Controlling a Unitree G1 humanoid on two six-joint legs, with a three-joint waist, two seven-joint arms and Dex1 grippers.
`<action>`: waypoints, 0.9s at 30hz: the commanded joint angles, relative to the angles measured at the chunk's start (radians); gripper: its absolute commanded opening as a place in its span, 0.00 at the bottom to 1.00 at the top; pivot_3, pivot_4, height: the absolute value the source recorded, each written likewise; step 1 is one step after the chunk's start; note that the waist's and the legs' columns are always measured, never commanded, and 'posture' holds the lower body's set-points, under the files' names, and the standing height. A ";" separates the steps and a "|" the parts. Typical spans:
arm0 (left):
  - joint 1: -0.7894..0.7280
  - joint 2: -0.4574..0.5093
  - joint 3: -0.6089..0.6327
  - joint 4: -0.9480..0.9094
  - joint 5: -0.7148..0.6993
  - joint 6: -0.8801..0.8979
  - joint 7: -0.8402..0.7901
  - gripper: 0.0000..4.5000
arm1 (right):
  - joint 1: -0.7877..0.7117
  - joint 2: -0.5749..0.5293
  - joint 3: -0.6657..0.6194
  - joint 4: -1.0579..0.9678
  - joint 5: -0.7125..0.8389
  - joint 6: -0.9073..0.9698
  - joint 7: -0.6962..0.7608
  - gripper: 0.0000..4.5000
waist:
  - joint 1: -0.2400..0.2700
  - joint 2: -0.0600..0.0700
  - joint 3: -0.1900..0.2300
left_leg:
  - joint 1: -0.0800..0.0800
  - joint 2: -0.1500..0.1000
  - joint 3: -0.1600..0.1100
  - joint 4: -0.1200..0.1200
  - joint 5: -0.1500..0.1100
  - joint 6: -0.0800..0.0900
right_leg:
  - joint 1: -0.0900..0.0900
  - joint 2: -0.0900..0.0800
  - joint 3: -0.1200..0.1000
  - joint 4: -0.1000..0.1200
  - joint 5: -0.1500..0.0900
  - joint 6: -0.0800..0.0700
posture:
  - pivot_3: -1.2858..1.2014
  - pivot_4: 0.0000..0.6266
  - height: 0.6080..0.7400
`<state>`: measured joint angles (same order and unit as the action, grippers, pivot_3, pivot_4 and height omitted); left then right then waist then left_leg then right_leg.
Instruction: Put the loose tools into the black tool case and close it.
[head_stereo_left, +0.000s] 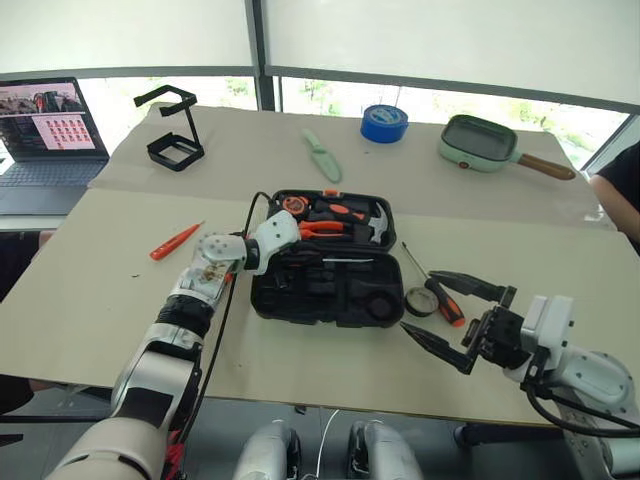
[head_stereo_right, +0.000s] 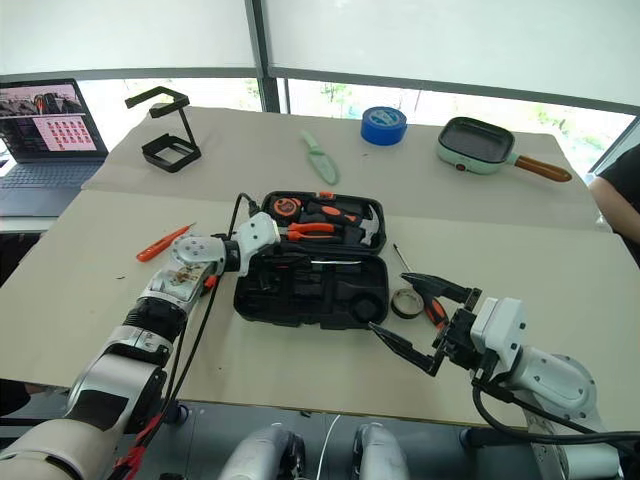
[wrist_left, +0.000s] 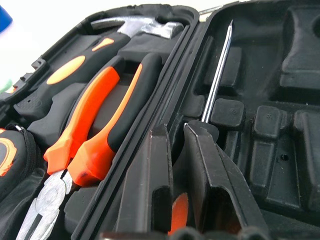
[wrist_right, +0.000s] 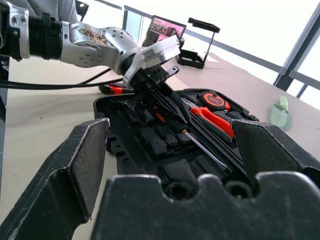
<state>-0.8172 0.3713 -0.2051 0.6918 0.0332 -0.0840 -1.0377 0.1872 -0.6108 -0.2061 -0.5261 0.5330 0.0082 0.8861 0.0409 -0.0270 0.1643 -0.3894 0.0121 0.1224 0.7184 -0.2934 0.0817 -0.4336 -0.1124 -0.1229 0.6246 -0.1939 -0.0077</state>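
Setting: beige table (head_stereo_left: 90, 300) before bright windows, a laptop (head_stereo_left: 45, 125) far off on the left side of the black tool case (head_stereo_left: 330, 290); the case lay open at the table's middle, lid half already holding a hammer and pliers (wrist_left: 85, 145).
Left gripper (wrist_right: 167, 107): reached into the case's near half; fingers drawn almost together over the handle end of a slim screwdriver (wrist_left: 217, 82) lying in its recess; whether they gripped it or merely touched it could not be told.
Right gripper (head_stereo_left: 455, 315): hung just beside the case's right edge, jaws spread wide, holding nothing.
Loose tools: orange screwdriver (head_stereo_left: 176, 241) well apart from the case on its left; black-and-orange screwdriver (head_stereo_left: 435, 290) and small dark tape ring (head_stereo_left: 420, 302) just beside the case's right edge.
Step in hand: judged to be seating a screwdriver in the case.
Next move: probably freeing the left fingers, then fetching the remaining tools; the case lid to be shut last.
Hidden or unclear: screwdriver handle mostly covered by the left fingers; utility knife not made out.
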 joint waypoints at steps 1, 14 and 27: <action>0.047 -0.015 -0.021 -0.030 -0.002 0.067 -0.012 0.13 | 0.021 0.007 -0.031 -0.008 0.007 -0.014 -0.010 1.00 | 0.000 0.001 -0.001 | 0.001 0.000 0.000 0.000 -0.001 0.002 | 0.001 0.000 0.000 0.000 0.000 0.000 | 0.52 0.24 1.00; 0.218 0.111 0.220 -0.319 -0.382 -0.096 -0.295 0.60 | 0.276 0.056 -0.263 0.141 -0.041 -0.129 -0.012 1.00 | -0.007 0.004 -0.002 | -0.005 0.000 -0.001 0.000 0.003 -0.006 | -0.005 -0.003 0.002 -0.001 0.004 -0.007 | 0.52 0.24 1.00; 0.708 0.318 0.440 -0.621 -0.605 -0.024 -0.396 0.99 | 0.352 0.109 -0.296 0.289 -0.129 -0.142 -0.116 1.00 | -0.037 0.011 -0.003 | 0.003 0.002 0.000 -0.006 -0.004 -0.011 | -0.004 -0.004 0.011 -0.001 -0.002 0.000 | 0.52 0.24 1.00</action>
<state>-0.1195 0.6812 0.1954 0.1401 -0.5353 -0.1179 -1.4563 0.5678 -0.4676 -0.5017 -0.1835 0.4129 -0.1839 0.8122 0.0044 -0.0161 0.1617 -0.3858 0.0140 0.1226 0.7125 -0.2980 0.0703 -0.4375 -0.1169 -0.1111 0.6239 -0.1957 -0.0080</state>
